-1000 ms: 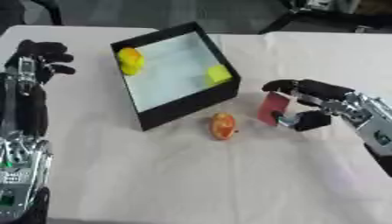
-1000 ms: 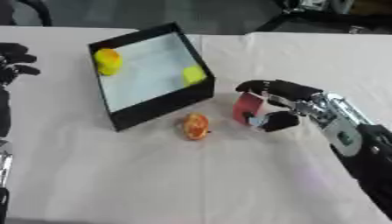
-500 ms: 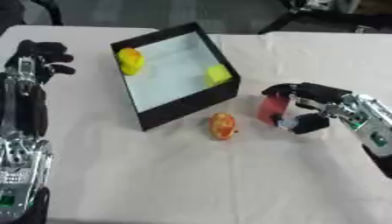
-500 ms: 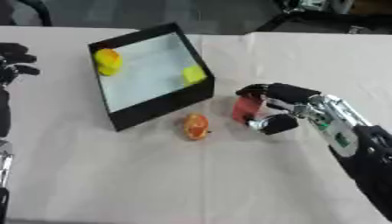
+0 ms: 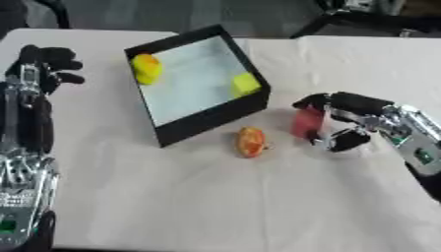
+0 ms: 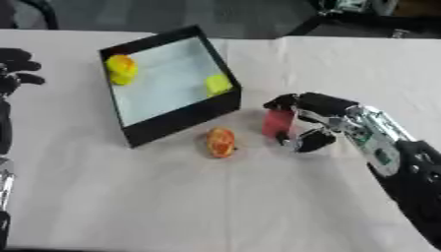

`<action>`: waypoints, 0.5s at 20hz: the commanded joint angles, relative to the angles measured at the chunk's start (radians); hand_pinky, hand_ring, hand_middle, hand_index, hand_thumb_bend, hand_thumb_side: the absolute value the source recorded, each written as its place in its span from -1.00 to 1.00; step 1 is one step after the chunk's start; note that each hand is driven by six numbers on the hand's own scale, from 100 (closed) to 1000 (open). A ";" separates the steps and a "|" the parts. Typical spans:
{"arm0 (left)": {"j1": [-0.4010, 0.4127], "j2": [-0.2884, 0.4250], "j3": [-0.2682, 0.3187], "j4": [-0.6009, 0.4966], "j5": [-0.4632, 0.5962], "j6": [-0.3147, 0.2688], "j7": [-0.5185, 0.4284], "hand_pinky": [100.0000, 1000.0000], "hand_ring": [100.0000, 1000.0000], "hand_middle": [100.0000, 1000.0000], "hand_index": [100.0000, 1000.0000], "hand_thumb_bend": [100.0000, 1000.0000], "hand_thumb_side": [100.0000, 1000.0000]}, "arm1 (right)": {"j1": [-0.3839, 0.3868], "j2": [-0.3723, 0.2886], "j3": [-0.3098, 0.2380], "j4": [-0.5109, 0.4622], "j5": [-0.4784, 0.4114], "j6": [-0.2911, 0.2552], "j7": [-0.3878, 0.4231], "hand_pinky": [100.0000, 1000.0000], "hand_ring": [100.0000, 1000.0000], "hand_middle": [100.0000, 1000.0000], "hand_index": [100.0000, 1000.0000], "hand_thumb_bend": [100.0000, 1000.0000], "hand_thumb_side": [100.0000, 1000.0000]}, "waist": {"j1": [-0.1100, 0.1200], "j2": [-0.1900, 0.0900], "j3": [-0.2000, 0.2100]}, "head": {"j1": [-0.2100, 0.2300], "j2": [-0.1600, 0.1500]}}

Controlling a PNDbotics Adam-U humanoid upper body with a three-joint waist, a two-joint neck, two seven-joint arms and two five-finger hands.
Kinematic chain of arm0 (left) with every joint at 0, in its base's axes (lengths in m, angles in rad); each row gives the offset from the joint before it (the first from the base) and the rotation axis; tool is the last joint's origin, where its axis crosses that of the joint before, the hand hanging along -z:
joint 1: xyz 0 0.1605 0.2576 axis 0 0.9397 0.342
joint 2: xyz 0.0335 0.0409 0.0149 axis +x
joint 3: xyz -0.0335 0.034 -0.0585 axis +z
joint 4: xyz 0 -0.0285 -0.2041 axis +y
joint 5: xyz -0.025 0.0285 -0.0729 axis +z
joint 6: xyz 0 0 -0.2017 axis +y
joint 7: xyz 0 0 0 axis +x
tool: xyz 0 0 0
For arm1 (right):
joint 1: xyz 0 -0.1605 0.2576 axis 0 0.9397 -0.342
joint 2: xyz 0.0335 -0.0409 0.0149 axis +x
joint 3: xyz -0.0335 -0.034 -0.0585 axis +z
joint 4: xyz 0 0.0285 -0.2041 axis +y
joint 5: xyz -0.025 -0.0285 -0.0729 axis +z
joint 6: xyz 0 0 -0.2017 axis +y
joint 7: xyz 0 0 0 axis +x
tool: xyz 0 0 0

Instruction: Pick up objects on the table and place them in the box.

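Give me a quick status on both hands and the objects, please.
Right hand curled round red block, right of box. Left hand idle, open, far left. Orange object on table, unobstructed.

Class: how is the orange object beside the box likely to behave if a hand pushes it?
The orange object looks rounded and oval, so it would probably roll or wobble. It lies free on the cloth, beside the box, so it may skid away.

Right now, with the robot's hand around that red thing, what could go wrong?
The right hand curls around the red block right beside the box's black wall, so carrying it low might bump that wall. The orange fruit lies loose nearby and could get knocked and roll. The block could also slip out and miss the box.
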 commanded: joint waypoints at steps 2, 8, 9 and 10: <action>-0.010 0.015 0.008 -0.015 0.000 0.002 0.002 0.01 0.15 0.09 0.24 -1.00 0.77 | -0.019 -0.026 -0.015 -0.034 -0.028 0.007 -0.055 0.32 -0.16 0.52 0.80 -1.00 -0.72 | -0.003 -0.032 -0.001 | 0.003 -0.002; -0.007 0.018 0.008 -0.013 0.000 0.002 0.003 0.01 0.15 0.09 0.24 -1.00 0.77 | -0.042 -0.068 -0.036 -0.127 -0.138 0.008 -0.084 0.32 -0.25 0.32 0.68 -1.00 -0.77 | -0.005 -0.035 -0.002 | 0.007 -0.002; -0.007 0.018 0.008 -0.013 0.000 0.002 0.003 0.01 0.15 0.09 0.24 -1.00 0.77 | -0.051 -0.079 -0.040 -0.142 -0.161 0.010 -0.082 0.32 -0.25 0.28 0.64 -1.00 -0.78 | -0.005 -0.035 -0.002 | 0.007 -0.002; -0.006 0.018 0.008 -0.013 0.000 0.002 0.003 0.01 0.15 0.09 0.24 -1.00 0.77 | -0.062 -0.090 -0.043 -0.156 -0.183 0.011 -0.081 0.32 -0.25 0.26 0.62 -1.00 -0.78 | -0.005 -0.036 -0.001 | 0.006 -0.002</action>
